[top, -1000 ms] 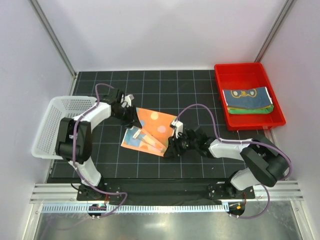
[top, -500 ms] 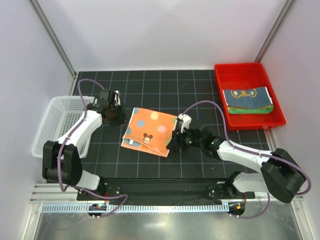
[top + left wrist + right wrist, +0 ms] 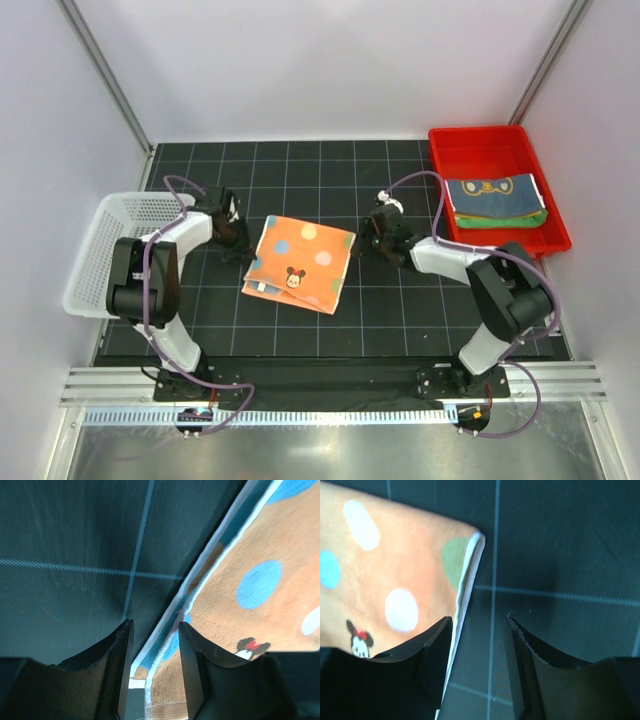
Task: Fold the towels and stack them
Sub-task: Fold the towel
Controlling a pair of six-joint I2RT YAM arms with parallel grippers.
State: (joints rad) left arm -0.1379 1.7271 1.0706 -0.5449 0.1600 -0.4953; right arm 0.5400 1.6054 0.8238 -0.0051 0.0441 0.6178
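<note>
A folded orange towel [image 3: 300,262] with coloured dots and a small cartoon mouse lies flat in the middle of the black grid mat. My left gripper [image 3: 236,240] sits low at its left edge, open; in the left wrist view [image 3: 155,625] the towel's [image 3: 250,605] white-blue hem runs under the gap between the jaws. My right gripper [image 3: 371,240] is just off the towel's right edge, open, with bare mat between its fingers [image 3: 479,617] and the towel's corner [image 3: 395,565] beside the left finger. A tiger-face towel [image 3: 492,194] lies folded on a green one [image 3: 500,222] in the red tray.
The red tray [image 3: 475,145] stands at the back right. A white mesh basket [image 3: 100,250] sits at the left edge of the mat, close to my left arm. Pale enclosure walls close off the back and sides.
The orange towel went from half-folded with flaps up to a flat folded square. Both grippers have let go and drawn off to its sides, the right one moving toward the back.
</note>
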